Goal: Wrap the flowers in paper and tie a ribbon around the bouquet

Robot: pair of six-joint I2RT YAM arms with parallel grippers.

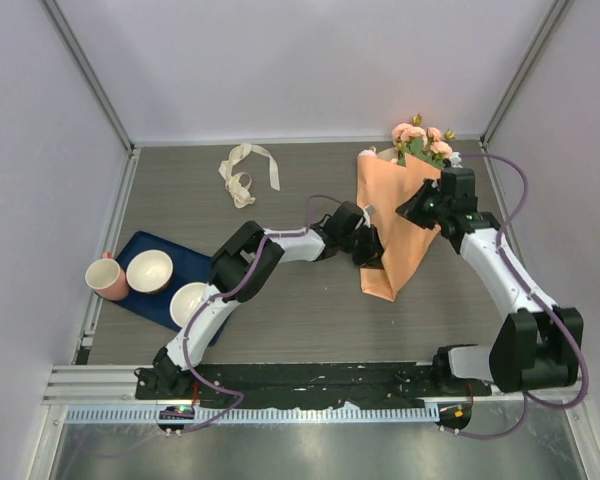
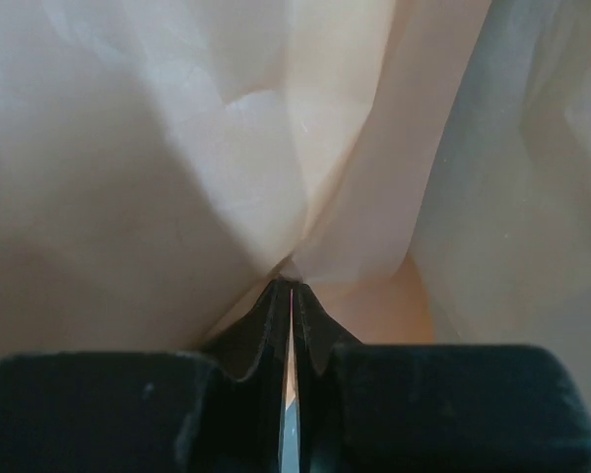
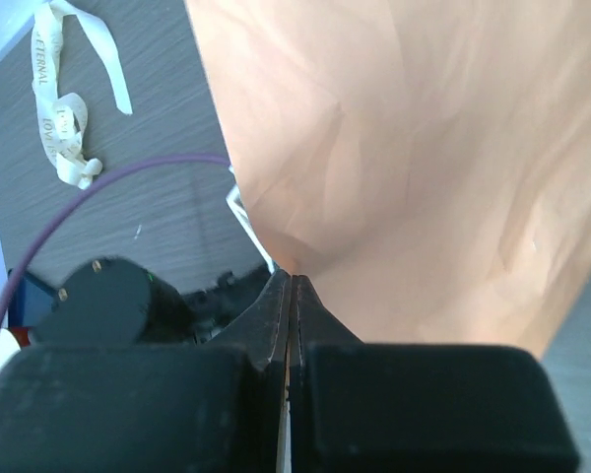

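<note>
The paper (image 1: 388, 192) is folded into an orange cone on the tabletop's (image 1: 300, 320) 3 o'clock half. Its narrow end points to 6 o'clock, and the flowers (image 1: 420, 138) poke out of its 12 o'clock mouth near the back wall. The left tool (image 1: 372, 252) meets the cone's 9 o'clock edge low down. In its wrist view the fingers (image 2: 266, 325) are pressed almost together on a pinched fold of paper, with creases fanning out from the tips. The right tool (image 1: 417, 208) sits on the cone's upper 3 o'clock side. It is closed tight, and the sheet's edge is nipped at its tips. The ribbon (image 1: 242, 172) lies loosely curled and untouched, well apart at 10 o'clock from the cone. At the tabletop's 8 o'clock corner a blue tray (image 1: 195, 262) carries two bowls (image 1: 149, 270), with a pink cup (image 1: 105, 277) at its 9 o'clock edge.
</note>
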